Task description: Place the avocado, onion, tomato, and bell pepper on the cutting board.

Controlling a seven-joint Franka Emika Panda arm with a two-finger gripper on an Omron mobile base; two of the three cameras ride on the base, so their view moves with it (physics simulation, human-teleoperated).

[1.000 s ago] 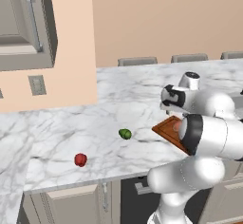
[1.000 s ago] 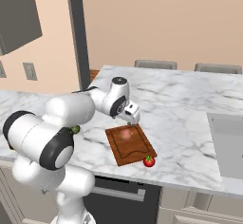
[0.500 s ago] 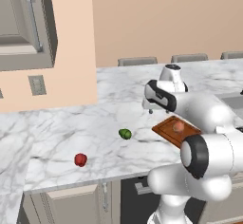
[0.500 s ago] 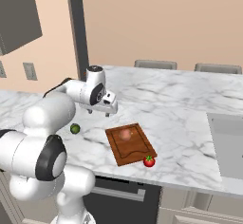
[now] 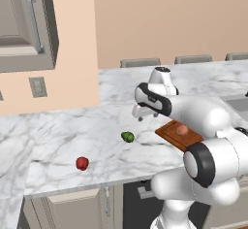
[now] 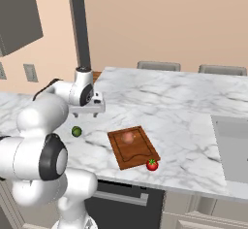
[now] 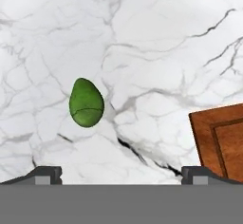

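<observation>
The dark green avocado (image 5: 127, 136) (image 6: 76, 131) (image 7: 86, 102) lies on the marble counter. My gripper (image 5: 139, 116) (image 6: 88, 113) (image 7: 122, 175) hangs open and empty above the counter, just beyond the avocado and left of the cutting board (image 5: 170, 132) (image 6: 138, 154) (image 7: 223, 142). On the board rests the pale onion (image 5: 182, 129) (image 6: 128, 137). The bright red tomato (image 6: 152, 165) sits on the counter at the board's near corner. Further left, near the counter's front edge, lies the dark red bell pepper (image 5: 82, 163).
A sink (image 6: 233, 145) is set into the counter at the far right. Chair backs (image 6: 159, 66) line the counter's far side. A wall cabinet (image 5: 26, 26) and an outlet (image 5: 37, 86) are on the left wall.
The arm has swung left from above the cutting board to the counter near the avocado. The onion stays on the board.
</observation>
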